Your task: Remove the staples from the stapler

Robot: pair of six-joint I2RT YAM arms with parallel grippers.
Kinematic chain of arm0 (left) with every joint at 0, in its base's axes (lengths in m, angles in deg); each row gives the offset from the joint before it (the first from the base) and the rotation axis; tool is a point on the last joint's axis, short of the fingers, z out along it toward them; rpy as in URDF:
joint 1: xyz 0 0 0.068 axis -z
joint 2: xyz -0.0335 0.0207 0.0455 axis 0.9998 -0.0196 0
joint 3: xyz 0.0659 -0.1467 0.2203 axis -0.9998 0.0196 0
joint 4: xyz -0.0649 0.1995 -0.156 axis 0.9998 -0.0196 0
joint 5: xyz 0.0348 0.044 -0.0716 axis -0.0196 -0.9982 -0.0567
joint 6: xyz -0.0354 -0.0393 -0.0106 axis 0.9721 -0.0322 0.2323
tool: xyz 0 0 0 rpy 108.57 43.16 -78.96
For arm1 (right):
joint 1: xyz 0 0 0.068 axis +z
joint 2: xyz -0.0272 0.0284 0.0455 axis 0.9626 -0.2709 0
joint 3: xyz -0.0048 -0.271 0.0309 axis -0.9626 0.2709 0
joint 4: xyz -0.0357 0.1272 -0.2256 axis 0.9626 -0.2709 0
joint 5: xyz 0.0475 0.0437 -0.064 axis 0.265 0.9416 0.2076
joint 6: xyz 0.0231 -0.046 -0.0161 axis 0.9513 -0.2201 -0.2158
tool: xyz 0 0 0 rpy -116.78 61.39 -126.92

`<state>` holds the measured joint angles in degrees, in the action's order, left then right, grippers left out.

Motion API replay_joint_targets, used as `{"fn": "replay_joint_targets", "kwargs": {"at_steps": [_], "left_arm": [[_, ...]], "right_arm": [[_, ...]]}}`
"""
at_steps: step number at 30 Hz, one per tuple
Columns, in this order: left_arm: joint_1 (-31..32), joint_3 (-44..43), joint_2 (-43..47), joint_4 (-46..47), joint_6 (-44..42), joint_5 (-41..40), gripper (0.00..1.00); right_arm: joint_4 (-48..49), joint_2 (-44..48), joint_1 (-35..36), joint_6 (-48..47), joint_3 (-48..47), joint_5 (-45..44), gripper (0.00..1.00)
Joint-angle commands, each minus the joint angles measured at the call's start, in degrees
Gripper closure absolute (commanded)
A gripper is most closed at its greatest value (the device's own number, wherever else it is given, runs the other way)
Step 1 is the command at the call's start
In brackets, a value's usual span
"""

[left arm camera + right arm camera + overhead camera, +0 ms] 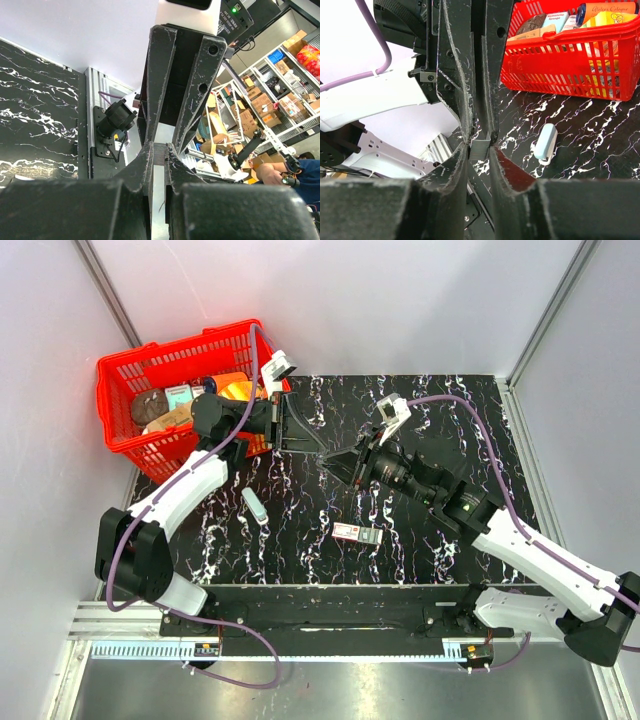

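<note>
A small light-blue stapler (253, 505) lies on the black marble table, also in the right wrist view (544, 142). A short grey strip of staples (480, 148) is pinched between the tips of both grippers, held in the air over the table's middle; it also shows in the left wrist view (159, 153). My left gripper (316, 449) reaches in from the left and my right gripper (331, 462) from the right, meeting tip to tip. Both are shut on the strip. In the top view the strip is hidden by the fingertips.
A small staple box (357, 532) lies on the table near the front. A red basket (120, 380) full of items stands at the back left, also seen in the right wrist view (600, 75). Grey walls enclose the table.
</note>
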<state>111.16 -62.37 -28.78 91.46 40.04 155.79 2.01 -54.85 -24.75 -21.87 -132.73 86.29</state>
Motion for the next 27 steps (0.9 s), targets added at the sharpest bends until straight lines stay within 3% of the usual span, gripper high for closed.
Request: {"fn": "replay_joint_targets", "kwargs": {"at_steps": [1,5,7,10,13,17,19,20,21,23,25,27], "left_arm": [[-0.2,0.2,0.3,0.1,-2.7,0.4,0.95],[-0.4,0.1,0.5,-1.7,-4.1,0.3,0.92],[-0.9,-0.1,0.7,-2.8,-4.8,0.2,0.8],[-1.9,-0.9,0.5,-3.4,-5.0,0.0,0.73],[-3.0,-1.5,0.0,-3.7,-4.9,0.1,0.57],[-6.1,-2.3,0.0,-7.8,-7.0,-0.6,0.5],[-7.4,-3.8,0.2,-18.4,-14.1,-1.6,0.47],[-7.8,-5.5,0.6,-30.4,-21.2,-2.4,0.47],[-7.9,-7.5,1.2,-41.9,-30.0,-4.3,0.46],[-6.7,-13.8,1.5,-71.4,-55.3,-12.1,0.43],[-3.8,-17.6,1.2,-85.1,-70.2,-22.3,0.43],[-1.6,-17.0,1.0,-89.3,-76.9,-30.3,0.42]], "right_arm": [[2.6,0.2,-0.8,0.1,-2.3,1.0,0.77],[2.4,0.8,-0.8,0.2,-1.6,1.2,0.86],[2.1,1.2,-0.9,0.2,-1.3,1.2,0.88],[0.7,1.7,-1.0,0.5,-0.4,1.0,0.91],[-3.1,2.4,-1.1,1.0,0.5,-0.5,0.95],[-9.8,3.2,-1.1,1.7,1.6,-2.5,1.0],[-15.0,3.0,-1.1,2.4,2.1,-4.0,1.0],[-17.3,2.8,-1.1,2.7,2.1,-4.9,1.0],[-19.6,2.3,-1.1,3.3,2.3,-5.9,1.0],[-23.8,1.3,-1.1,4.6,3.0,-7.8,1.0],[-30.0,-1.5,-1.1,7.4,2.9,-13.1,1.0],[-35.8,-4.9,-1.1,11.0,2.9,-18.0,1.0]]}}
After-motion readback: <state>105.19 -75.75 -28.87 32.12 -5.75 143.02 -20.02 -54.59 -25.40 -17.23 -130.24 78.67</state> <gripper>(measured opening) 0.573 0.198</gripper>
